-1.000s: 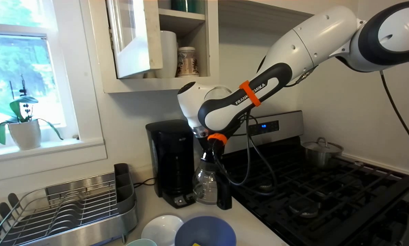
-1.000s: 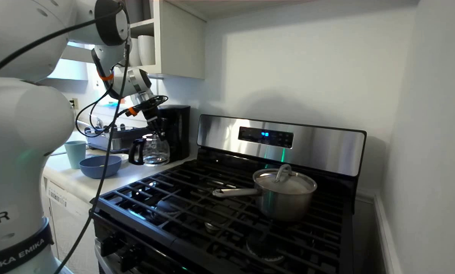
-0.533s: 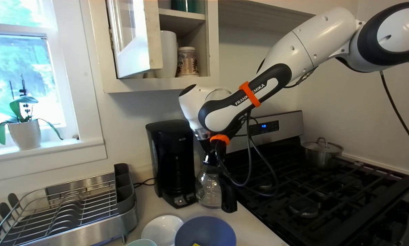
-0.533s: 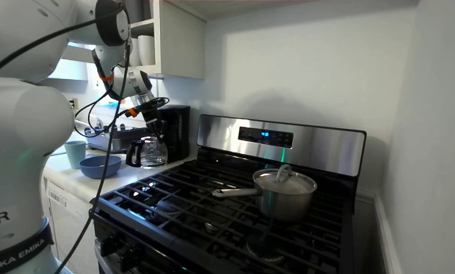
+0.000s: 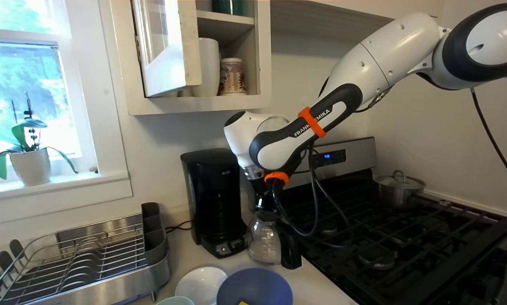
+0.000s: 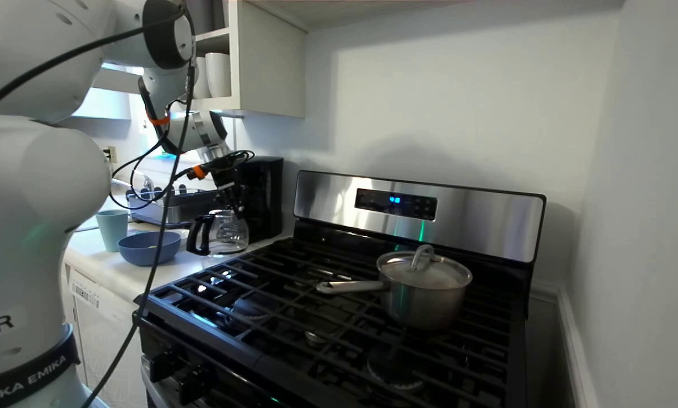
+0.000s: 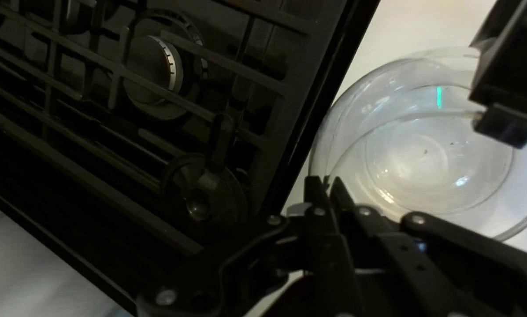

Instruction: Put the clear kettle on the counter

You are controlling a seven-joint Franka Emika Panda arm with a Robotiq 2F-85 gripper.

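The clear kettle point(image 5: 264, 243) is see-through glass with a black handle point(image 5: 291, 252). It stands upright just in front of the black coffee maker point(image 5: 215, 199). My gripper point(image 5: 265, 212) points down from above and is shut on the kettle's upper rim. In the wrist view the fingertips point(image 7: 327, 182) pinch the glass rim, and the round kettle body point(image 7: 422, 154) lies to their right. The kettle also shows low at the light counter point(image 6: 203, 263) in an exterior view point(image 6: 229, 233). I cannot tell whether its base touches the counter.
The black stove top point(image 5: 380, 237) borders the counter, with a lidded steel pot point(image 6: 424, 289) on it. A blue bowl point(image 5: 255, 286), a white plate point(image 5: 200, 284) and a light-green cup point(image 6: 112, 229) stand near the kettle. A dish rack point(image 5: 96, 262) lies beyond. An open cabinet door point(image 5: 168, 51) hangs above.
My gripper and the kettle have moved together, downward and away from the coffee maker towards the counter's front. The grip on the kettle has stayed the same.
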